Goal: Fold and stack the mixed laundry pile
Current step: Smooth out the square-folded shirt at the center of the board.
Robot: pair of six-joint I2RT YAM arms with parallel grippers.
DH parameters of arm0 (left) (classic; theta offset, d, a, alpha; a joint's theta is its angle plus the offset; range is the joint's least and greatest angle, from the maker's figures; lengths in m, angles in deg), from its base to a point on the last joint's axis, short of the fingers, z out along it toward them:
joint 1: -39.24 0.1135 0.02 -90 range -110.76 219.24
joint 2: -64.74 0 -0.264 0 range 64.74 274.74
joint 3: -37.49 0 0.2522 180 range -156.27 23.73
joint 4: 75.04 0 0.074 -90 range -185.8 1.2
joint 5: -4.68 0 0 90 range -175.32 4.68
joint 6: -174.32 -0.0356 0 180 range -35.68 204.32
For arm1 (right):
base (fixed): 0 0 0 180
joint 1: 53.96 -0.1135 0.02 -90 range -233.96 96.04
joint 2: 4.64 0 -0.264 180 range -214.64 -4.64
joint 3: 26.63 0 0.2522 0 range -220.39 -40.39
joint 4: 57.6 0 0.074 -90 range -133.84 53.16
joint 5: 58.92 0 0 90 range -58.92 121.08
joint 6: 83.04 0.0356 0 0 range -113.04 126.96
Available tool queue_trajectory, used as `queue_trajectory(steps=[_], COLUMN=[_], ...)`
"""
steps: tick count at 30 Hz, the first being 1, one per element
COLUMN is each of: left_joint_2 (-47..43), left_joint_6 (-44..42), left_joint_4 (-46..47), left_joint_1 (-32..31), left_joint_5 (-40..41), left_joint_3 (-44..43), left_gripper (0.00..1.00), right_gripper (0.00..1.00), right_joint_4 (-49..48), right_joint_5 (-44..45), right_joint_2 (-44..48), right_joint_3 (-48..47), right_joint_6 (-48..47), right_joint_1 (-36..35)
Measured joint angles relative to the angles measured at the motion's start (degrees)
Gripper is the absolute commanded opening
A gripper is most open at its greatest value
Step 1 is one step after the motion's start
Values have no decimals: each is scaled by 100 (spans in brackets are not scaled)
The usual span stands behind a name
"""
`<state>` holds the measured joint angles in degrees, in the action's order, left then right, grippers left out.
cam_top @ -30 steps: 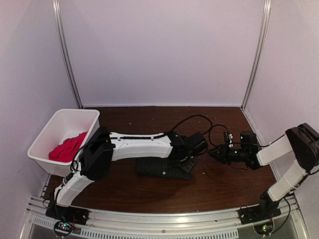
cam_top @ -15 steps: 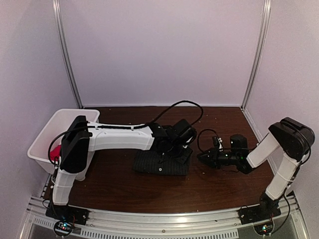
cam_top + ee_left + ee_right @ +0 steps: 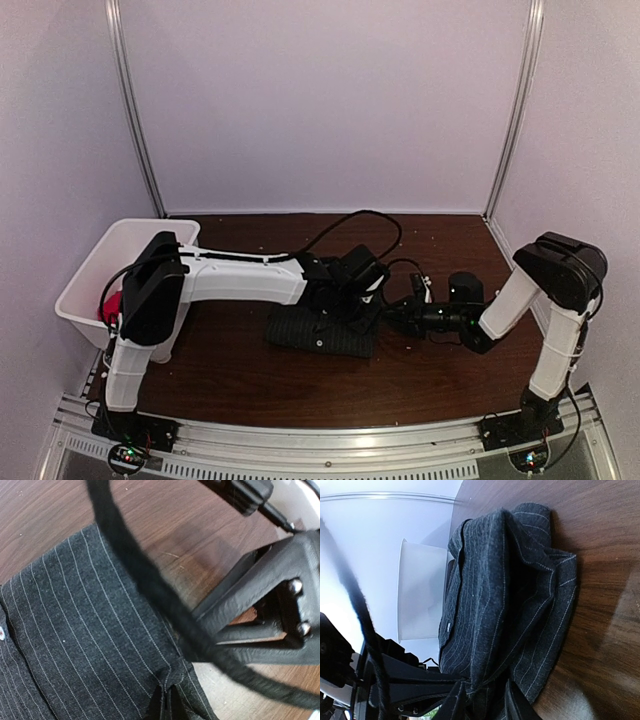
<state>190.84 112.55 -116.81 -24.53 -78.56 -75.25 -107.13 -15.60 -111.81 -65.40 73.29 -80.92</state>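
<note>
Nearest, on the metal rail in front of the dark wooden table [image 3: 250, 385]: 2 arm bases, far apart. Mid-table, folded into a flat oblong: the charcoal pinstriped shirt [image 3: 315, 335], 1 pale button showing on top. At its 3 o'clock edge, stretched in from 4 o'clock: the right gripper [image 3: 390, 318], narrowed to a small gap, a fold of the shirt's edge not yet gripped between its 2 fingers. At the shirt's 1 o'clock corner, stretched across from 8 o'clock: the left gripper [image 3: 345, 303], pinched fully together on a small pucker of pinstriped cloth. Close beside each other, these 2 grippers. Arching toward 12 o'clock behind the left wrist: a black cable [image 3: 360, 212]. Out at 9 o'clock, well apart from the shirt: a white bin [image 3: 85, 270], the red T-shirt [image 3: 108, 303] bunched inside, mostly hidden behind the left arm.
</note>
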Motion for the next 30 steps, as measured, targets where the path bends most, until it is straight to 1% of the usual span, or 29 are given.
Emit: queue_trajectory(steps=[8,25,28,30], left_joint_2=[-11,-87,-96,-98], left_joint_6=[24,24,24,22], left_joint_4=[107,232,262,282], left_joint_1=[28,46,52,57], left_joint_5=[-39,-103,-118,-136], left_joint_3=[15,140,142,149], left_gripper=[0,0,0,0], right_gripper=[27,29,26,20], right_joint_4=[-219,-654,-780,-826], right_joint_5=[162,330,345,354], right_joint_2=[-313,-938,-1049,-1110], right_joint_3=[-24,-463,-527,-592], right_joint_6=[208,555,636,688], right_joint_1=[-286,-420,-435,-452])
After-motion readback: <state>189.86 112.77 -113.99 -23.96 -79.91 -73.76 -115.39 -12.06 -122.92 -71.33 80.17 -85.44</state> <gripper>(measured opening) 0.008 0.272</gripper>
